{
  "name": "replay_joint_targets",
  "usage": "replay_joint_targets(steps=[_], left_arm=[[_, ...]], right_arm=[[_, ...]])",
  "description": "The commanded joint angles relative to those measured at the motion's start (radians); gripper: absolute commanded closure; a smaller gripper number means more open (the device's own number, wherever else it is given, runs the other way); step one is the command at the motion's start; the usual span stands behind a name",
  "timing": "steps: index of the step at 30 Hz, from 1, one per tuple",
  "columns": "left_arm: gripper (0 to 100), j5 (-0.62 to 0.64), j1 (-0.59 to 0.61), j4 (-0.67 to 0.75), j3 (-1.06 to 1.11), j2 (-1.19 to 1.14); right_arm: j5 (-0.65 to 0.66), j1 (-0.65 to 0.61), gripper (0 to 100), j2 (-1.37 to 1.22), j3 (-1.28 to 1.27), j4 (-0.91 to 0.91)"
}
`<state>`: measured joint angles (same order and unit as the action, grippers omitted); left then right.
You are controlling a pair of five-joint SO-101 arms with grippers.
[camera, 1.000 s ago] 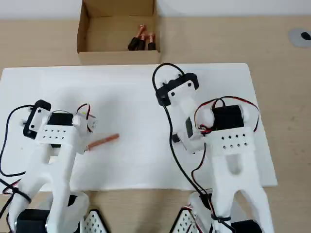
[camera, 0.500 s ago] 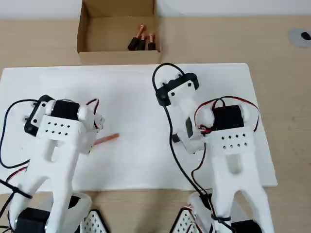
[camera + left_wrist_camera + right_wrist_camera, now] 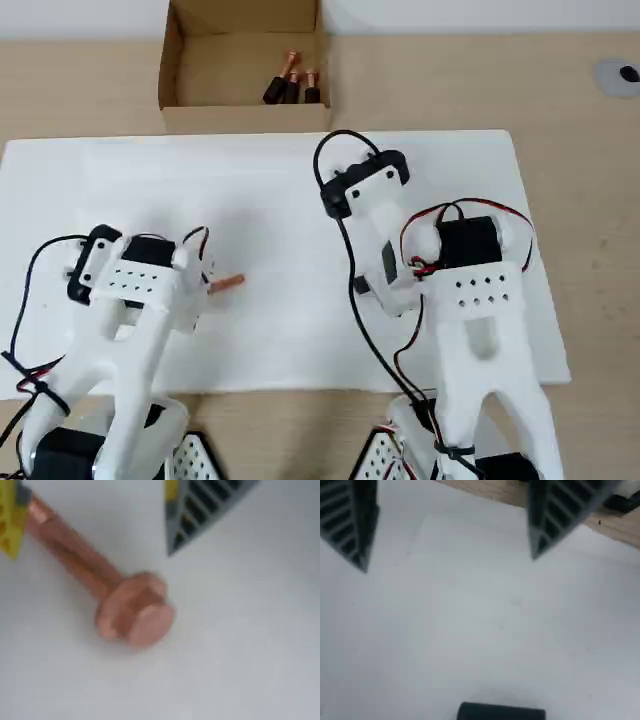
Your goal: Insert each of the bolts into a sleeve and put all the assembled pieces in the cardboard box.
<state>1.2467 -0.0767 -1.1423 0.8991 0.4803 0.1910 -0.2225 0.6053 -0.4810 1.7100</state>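
Left tool (image 3: 92, 540): released. The yellow finger (image 3: 9, 530) is at the far end of the bolt's shank and the dark ribbed finger (image 3: 200, 510) stands apart from it, so nothing is gripped.
Copper bolt (image 3: 107, 592): lies flat on the white sheet (image 3: 270, 190), shank between the left tool's fingers and flanged head pointing out past their tips. In the high view its shank end pokes out just beside the left arm.
Cardboard box (image 3: 172, 70): on the wooden worktop (image 3: 580, 150), well apart from the left tool, beyond the sheet's far edge.
Assembled pieces (image 3: 290, 85): three bolts in dark sleeves, lying together inside the box.
Right tool (image 3: 449, 560): released, both ribbed fingers spread wide over bare sheet, holding nothing.
Black sleeve (image 3: 501, 712): on the sheet near the right tool, not between its fingers.
Step in hand: picking up the last loose bolt, judging by the left tool straddling it.
Next move: the left tool should clench on the shank, well clear of the head. The right tool should take the sleeve, so the two can be lined up end to end.
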Motion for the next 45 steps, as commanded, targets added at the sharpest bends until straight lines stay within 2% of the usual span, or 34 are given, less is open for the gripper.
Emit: replay_joint_targets(steps=[1,3,8,16,18,21,22,30,35,39,42,45], left_arm=[[79,0.005,0.094,0.064,0.015,0.019],[79,0.005,0.129,0.117,0.044,0.018],[79,0.005,0.132,0.192,0.12,0.018],[79,0.005,0.132,0.221,0.12,0.018],[83,0.005,0.132,0.255,0.118,0.018],[98,0.005,0.132,0.319,0.121,0.018],[100,0.005,0.133,0.339,0.123,0.018],[99,-0.017,0.132,0.44,0.114,0.021],[99,-0.149,0.132,0.399,0.071,0.027],[99,-0.298,0.135,0.227,-0.058,0.027],[99,-0.52,0.137,0.057,-0.195,0.027],[99,-0.835,0.147,-0.097,-0.353,0.019]], right_arm=[[0.008,0.013,74.9,0.027,-0.001,-0.008],[0.008,0.013,74.9,0.027,-0.001,-0.008],[0.008,0.013,74.9,0.028,-0.001,-0.008],[0.008,0.013,74.9,0.028,-0.001,-0.008],[0.008,0.013,74.9,0.028,-0.001,-0.008],[0.008,0.013,74.9,0.03,-0.001,-0.008],[0.008,0.013,74.9,0.03,-0.001,-0.008],[0.008,0.015,74.9,0.03,-0.001,-0.008],[0.008,0.015,74.9,0.03,-0.001,-0.008],[0.008,0.015,74.9,0.03,-0.001,-0.008],[0.008,0.015,74.9,0.03,-0.001,-0.008],[0.008,0.015,74.9,0.03,-0.001,-0.008]])
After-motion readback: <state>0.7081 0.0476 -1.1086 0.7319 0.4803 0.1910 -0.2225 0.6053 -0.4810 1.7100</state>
